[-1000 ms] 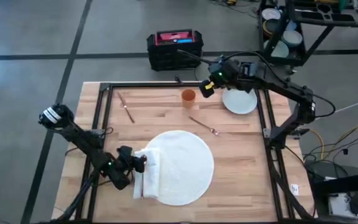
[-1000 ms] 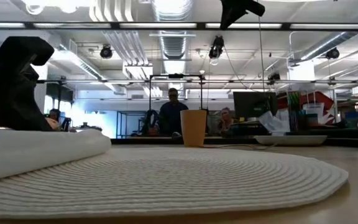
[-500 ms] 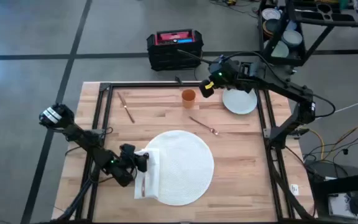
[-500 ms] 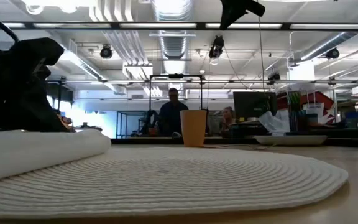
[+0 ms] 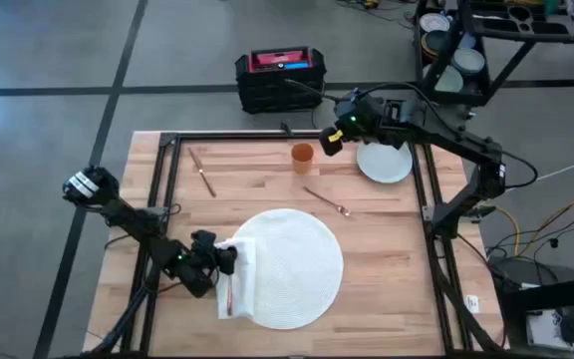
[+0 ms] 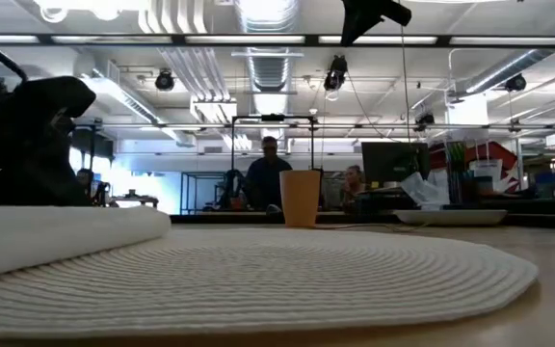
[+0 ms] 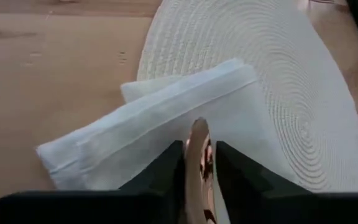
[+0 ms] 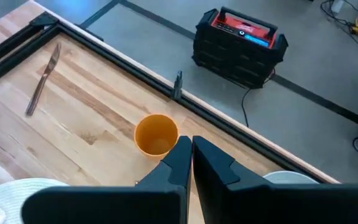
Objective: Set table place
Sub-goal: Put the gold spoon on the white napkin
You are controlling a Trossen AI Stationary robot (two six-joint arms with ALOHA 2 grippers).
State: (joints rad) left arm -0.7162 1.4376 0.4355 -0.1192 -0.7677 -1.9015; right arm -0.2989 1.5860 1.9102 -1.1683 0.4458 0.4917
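Table: light-wood butcher-block table (image 5: 387,269) with a black frame rail, on a grey workshop floor.
Place: round white woven mat (image 5: 292,267), just ahead of the left gripper.
Left gripper (image 5: 225,261): fingers narrowly closed on a copper-coloured utensil (image 7: 197,163), over a folded white napkin (image 7: 148,140) at the mat's edge.
Right gripper (image 5: 329,142): fingers pressed together, empty, above the orange cup (image 8: 156,134); pale plate (image 5: 384,162) beside it.
Change: left gripper has edged slightly toward the mat; right arm unchanged.
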